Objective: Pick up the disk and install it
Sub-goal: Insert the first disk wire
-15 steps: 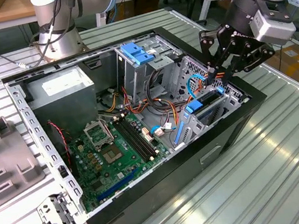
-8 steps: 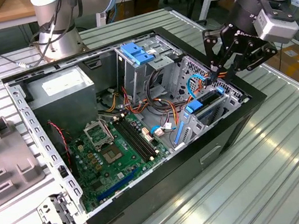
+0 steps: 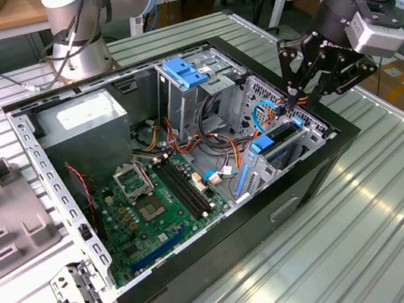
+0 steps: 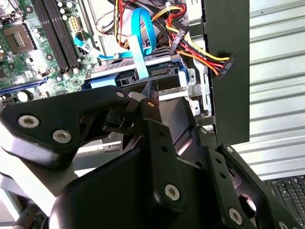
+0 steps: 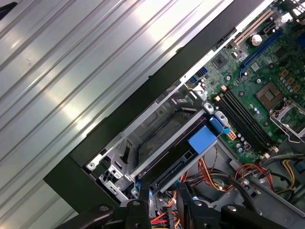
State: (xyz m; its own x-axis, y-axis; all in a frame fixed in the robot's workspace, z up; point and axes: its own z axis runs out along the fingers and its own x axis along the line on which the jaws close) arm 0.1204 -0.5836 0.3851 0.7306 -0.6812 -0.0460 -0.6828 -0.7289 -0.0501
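The disk [image 3: 276, 142] lies in the low bay at the open computer case's corner on the exterior view's right, its blue rail [image 5: 202, 138] facing the motherboard. Orange, yellow and blue cables run just behind it. My gripper [image 3: 297, 96] hangs right above that bay, tips pointing down at the disk's cable end. In the first wrist view the gripper [image 5: 163, 191] shows a narrow gap with wires visible through it and nothing held. In the second wrist view the gripper [image 4: 140, 98] sits just over the disk's blue rail [image 4: 102, 82].
The case's black wall [image 3: 331, 142] borders the bay. Inside stand a grey power supply [image 3: 85, 116], a metal cage with a blue cap [image 3: 185, 69] and the motherboard [image 3: 153, 205]. A second arm's base [image 3: 79, 52] is behind; a loose bracket [image 3: 80, 301] lies in front.
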